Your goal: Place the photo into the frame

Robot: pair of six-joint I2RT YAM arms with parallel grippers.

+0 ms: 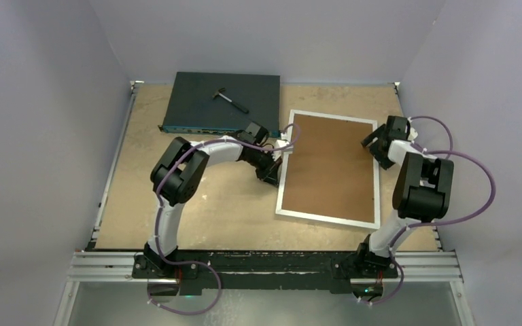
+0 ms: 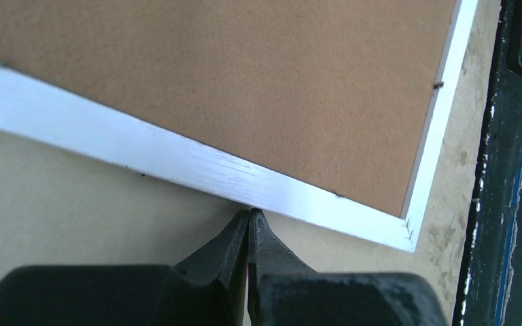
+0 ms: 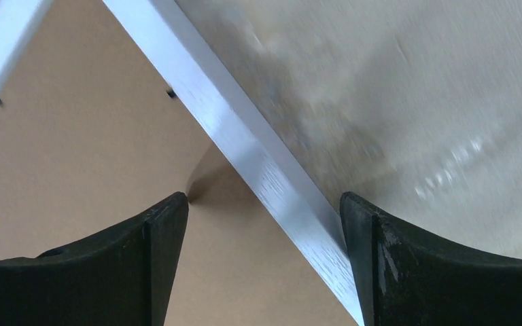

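At bench [image 1: 211,204] centre-right, the frame [image 1: 326,219] lies flat, back side up, slightly skewed. A brown backing board [image 1: 329,166] fills its white border; photo not visible. Left fingers [image 2: 255,227] are pressed together with nothing between them, tips right at the outer edge of the frame's left rail. Right fingers [image 1: 378,146] are spread wide astride the right rail, one over the board, one over bare bench, gripping nothing. Far left: dark switch box [image 1: 197,102], small tool [image 1: 230,98] lying on top.
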